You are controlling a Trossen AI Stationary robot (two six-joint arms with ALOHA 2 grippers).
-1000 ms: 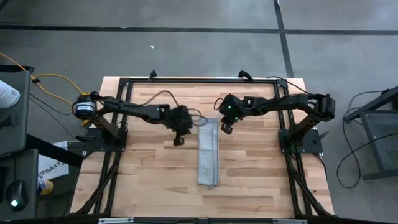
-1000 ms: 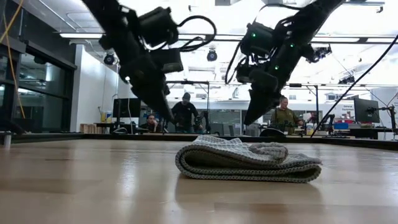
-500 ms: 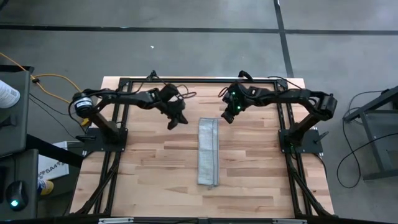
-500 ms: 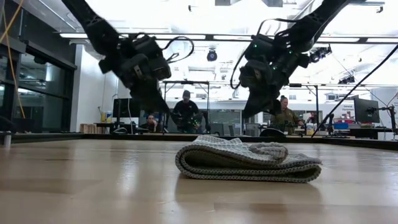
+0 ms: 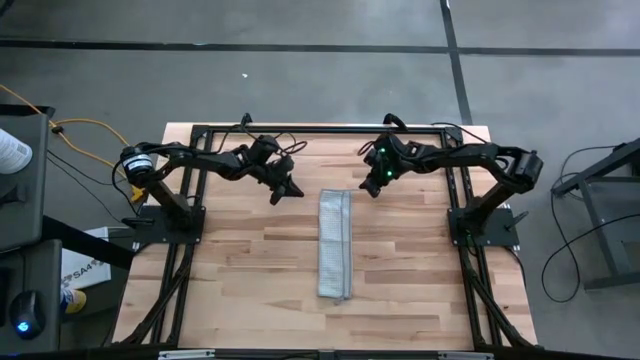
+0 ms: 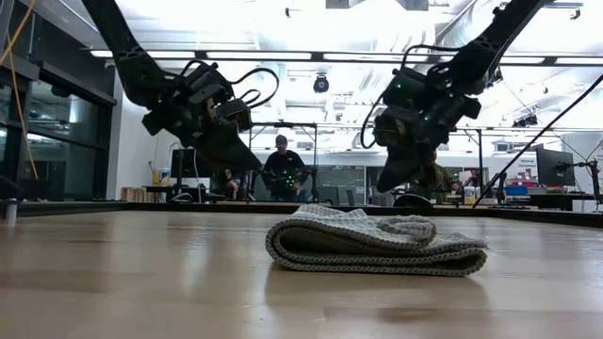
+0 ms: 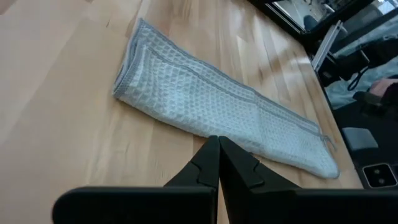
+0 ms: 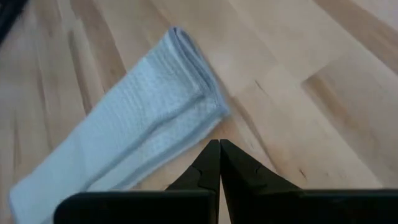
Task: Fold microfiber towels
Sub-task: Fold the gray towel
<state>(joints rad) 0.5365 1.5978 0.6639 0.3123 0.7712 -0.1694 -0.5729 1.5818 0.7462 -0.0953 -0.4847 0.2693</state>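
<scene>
The microfiber towel [image 5: 334, 245] is a light grey-blue waffle cloth, folded into a long narrow strip of several layers. It lies flat on the wooden table [image 5: 240, 270], running from near to far at the middle. In the low view the towel's [image 6: 377, 243] rounded fold faces left. My left gripper [image 5: 281, 196] hangs shut above the wood, left of the strip's far end. My right gripper [image 5: 370, 190] hangs shut, right of that far end. Each wrist view shows the towel [image 7: 217, 106] [image 8: 137, 124] beyond shut fingertips [image 7: 218, 142] [image 8: 219, 145] with nothing between them.
A black frame [image 5: 320, 130] runs along the table's far edge and down both sides, past the arm bases [image 5: 165, 215] [image 5: 480, 220]. Bare wood lies on both sides of the strip. People [image 6: 283, 169] show in the room beyond the far edge.
Both grippers, staying shut, have drawn back toward the table's far edge and away from the towel, the left one a little leftward and the right one a little rightward, each rolling at the wrist. The towel has lain still.
</scene>
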